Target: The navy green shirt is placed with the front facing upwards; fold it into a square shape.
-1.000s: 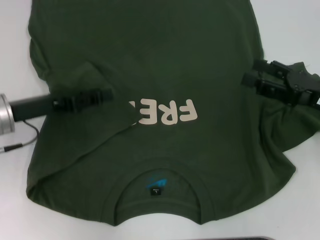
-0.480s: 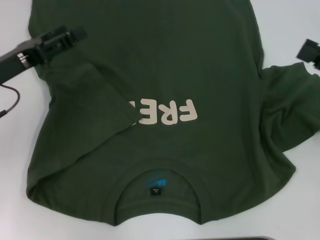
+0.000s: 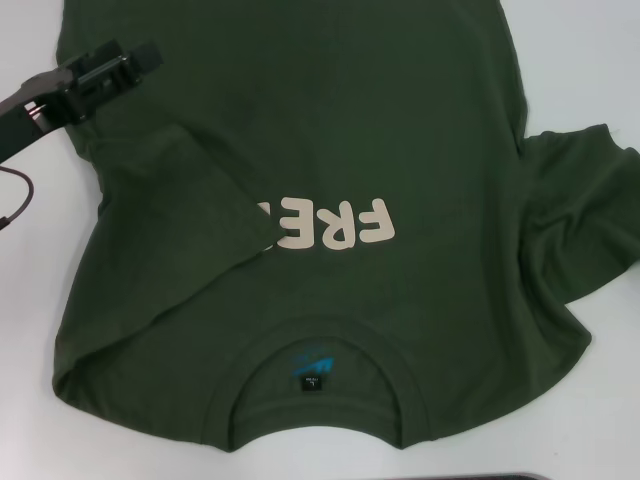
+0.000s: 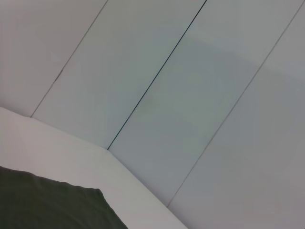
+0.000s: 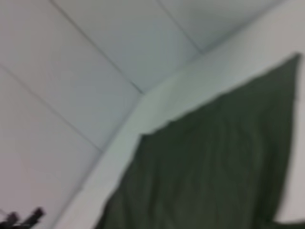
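Navy green shirt lies spread front-up on the white tabletop, filling most of the head view, with its ribbed round collar at the near edge and its hem running out past the far edge.

At the far left, the left gripper reaches in over the shirt's far-left part, near the cloth's side edge; whether its jaws are spread or pressed together cannot be told, and nothing shows between them. A thin dark cable hangs below that arm over the tabletop.

Next along, the left sleeve is folded inward over the chest, and its edge covers the last letter of the pale block print. What reads, upside down from the head view, is "FRE" plus part of another letter.

Inside the collar sits a small black neck label under a blue mark; its writing is too small to read.

On the right, the right sleeve lies unfolded and rumpled, spread outward on the tabletop.

The right gripper does not show in any view.
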